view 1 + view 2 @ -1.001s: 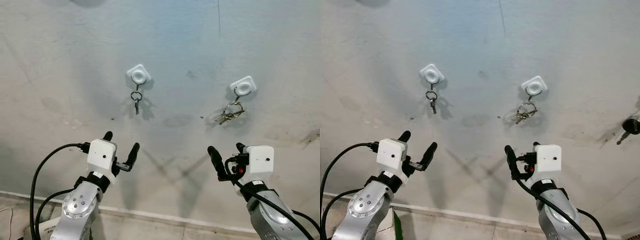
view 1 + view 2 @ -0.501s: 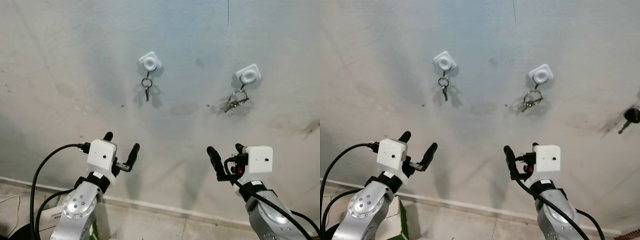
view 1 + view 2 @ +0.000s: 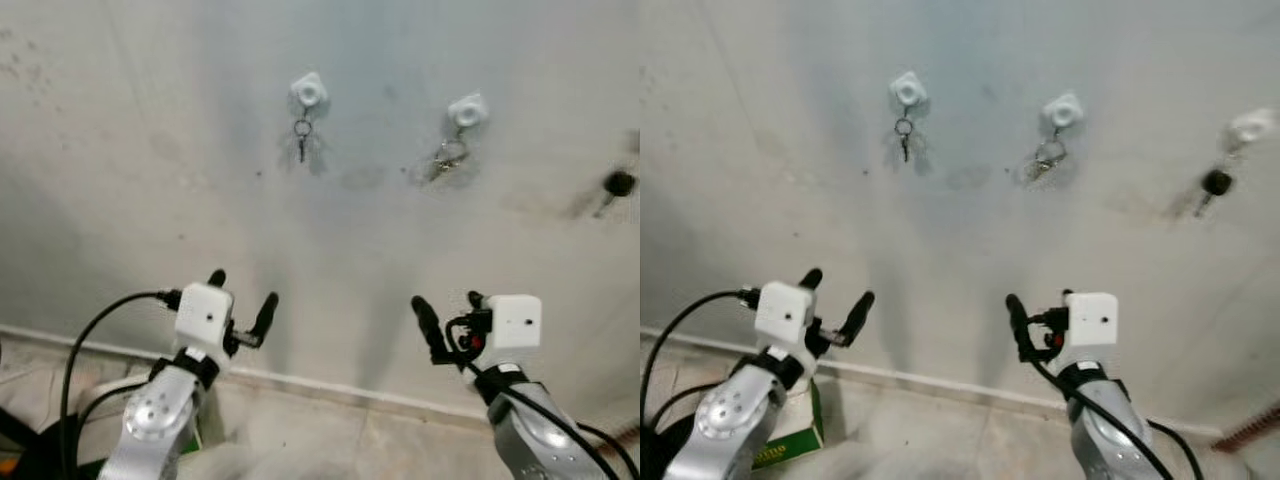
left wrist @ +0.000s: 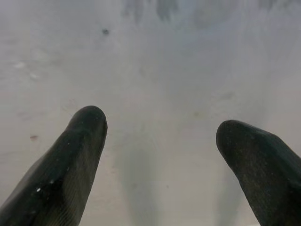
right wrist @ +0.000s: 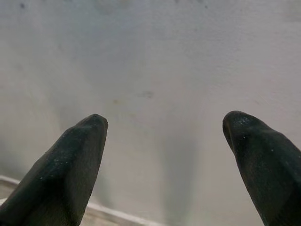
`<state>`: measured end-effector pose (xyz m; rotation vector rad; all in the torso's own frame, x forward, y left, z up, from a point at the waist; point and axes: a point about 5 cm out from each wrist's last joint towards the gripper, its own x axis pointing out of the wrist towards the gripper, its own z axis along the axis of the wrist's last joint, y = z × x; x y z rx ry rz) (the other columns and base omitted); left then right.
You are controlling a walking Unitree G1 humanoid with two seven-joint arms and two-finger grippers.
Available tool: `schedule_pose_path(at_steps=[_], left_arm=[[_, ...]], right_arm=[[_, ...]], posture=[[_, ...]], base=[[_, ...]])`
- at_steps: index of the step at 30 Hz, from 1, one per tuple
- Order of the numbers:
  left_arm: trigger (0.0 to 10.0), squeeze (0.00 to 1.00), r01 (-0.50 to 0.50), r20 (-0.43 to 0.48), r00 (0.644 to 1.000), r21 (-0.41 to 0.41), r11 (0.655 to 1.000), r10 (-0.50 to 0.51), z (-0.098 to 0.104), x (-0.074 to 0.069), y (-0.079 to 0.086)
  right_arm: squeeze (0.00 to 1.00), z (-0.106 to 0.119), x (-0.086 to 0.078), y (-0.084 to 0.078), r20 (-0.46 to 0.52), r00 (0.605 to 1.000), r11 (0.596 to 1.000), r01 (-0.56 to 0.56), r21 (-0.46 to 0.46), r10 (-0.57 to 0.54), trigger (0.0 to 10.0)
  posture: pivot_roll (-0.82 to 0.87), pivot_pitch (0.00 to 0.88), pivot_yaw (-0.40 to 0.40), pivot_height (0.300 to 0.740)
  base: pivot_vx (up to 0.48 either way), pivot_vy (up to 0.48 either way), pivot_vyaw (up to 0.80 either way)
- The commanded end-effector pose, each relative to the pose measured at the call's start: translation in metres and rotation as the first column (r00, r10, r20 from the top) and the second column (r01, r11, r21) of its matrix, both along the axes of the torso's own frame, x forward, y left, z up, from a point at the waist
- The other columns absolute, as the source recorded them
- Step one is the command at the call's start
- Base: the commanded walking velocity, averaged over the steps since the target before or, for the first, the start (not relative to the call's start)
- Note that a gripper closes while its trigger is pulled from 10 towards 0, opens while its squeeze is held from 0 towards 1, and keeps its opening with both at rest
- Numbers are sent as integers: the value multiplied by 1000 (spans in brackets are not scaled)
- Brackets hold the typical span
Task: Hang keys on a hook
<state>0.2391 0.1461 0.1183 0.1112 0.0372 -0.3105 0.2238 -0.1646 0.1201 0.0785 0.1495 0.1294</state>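
White hooks (image 3: 908, 89) on the wall (image 3: 760, 150) carry keys (image 3: 904, 133); left gripper (image 3: 243, 297) and right gripper (image 3: 446, 312) both spread, empty.

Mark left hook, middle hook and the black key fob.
left hook (image 3: 907, 89), right eye view, its white base.
middle hook (image 3: 1062, 110), right eye view, its white base.
black key fob (image 3: 1216, 182), right eye view, its round body.

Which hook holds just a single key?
The leftmost hook: one small key hangs from its ring. The middle hook carries a bunch, the right one a black-headed key.
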Motion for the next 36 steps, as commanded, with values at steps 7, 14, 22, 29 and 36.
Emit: schedule_pose_path(at_steps=[7,14,22,29,36], left_arm=[[10000,0,15,2,1000,0,1000,-15,1,0,-3],[10000,0,22,4,1000,2,1000,-22,2,1,-3],[10000,0,22,2,1000,4,1000,-22,1,1,-3],[10000,0,31,-2,1000,2,1000,-31,1,0,-5],[10000,0,32,-2,999,1,999,-32,1,1,-5]], right_arm=[[0,0,2,-4,1,1000,1000,18,-6,-18,10000],[0,0,2,-4,0,1000,1000,27,-4,-27,10000],[0,-1,3,-5,-6,1000,1000,30,-6,-30,10000],[0,-1,2,-7,-10,999,999,40,-7,-40,10000],[0,-1,2,-7,-9,999,999,38,-5,-38,10000]], posture=[[35,0,13,740],[32,0,15,740],[31,0,16,740],[26,0,21,740],[26,0,20,740]], base=[[-305,0,0],[-331,0,0],[-321,0,0],[-321,0,-703],[-319,0,-404]])
